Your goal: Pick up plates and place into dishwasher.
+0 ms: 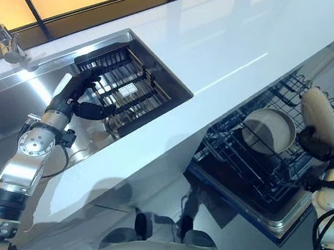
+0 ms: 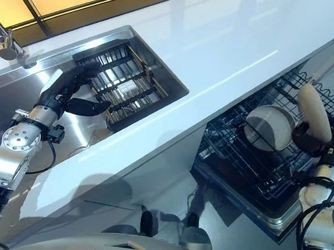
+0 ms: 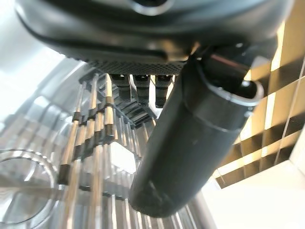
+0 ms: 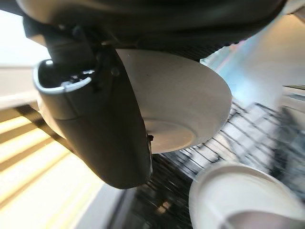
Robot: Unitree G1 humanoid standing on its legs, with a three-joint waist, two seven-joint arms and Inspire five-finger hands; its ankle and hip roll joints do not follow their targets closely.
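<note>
The robot's right hand (image 1: 318, 143) is holding a cream-coloured round ceramic plate (image 1: 320, 114) on edge above the right side of the black wire dishwasher rack (image 1: 253, 166), with the plate rising upward out of the hand. In the right wrist view the dark thumb (image 4: 102, 129) is pressing across the plate's underside (image 4: 183, 102), beside its raised foot ring, and the palm is sitting over the plate's upper rim, so the plate is being pinched between thumb and fingers; the fingers themselves are lying behind the plate. A second cream-coloured round plate (image 1: 270, 130) is already standing tilted among the rack's tines, just to the left of the held one and apart from it. The rack is sitting pulled out below the edge of the long glossy white countertop (image 1: 224, 53). At the far left, the robot's left hand (image 1: 79, 93) is hovering inside the stainless steel sink (image 1: 10, 112), over the near end of the dark slatted drying rack (image 1: 126, 86) that lies in the basin. Its fingers (image 3: 138, 86) are reaching forward, only loosely bent, with the thumb (image 3: 190, 143) standing apart from them, and they are holding nothing. A chrome tap (image 1: 4, 38) is standing behind the sink's far edge.
</note>
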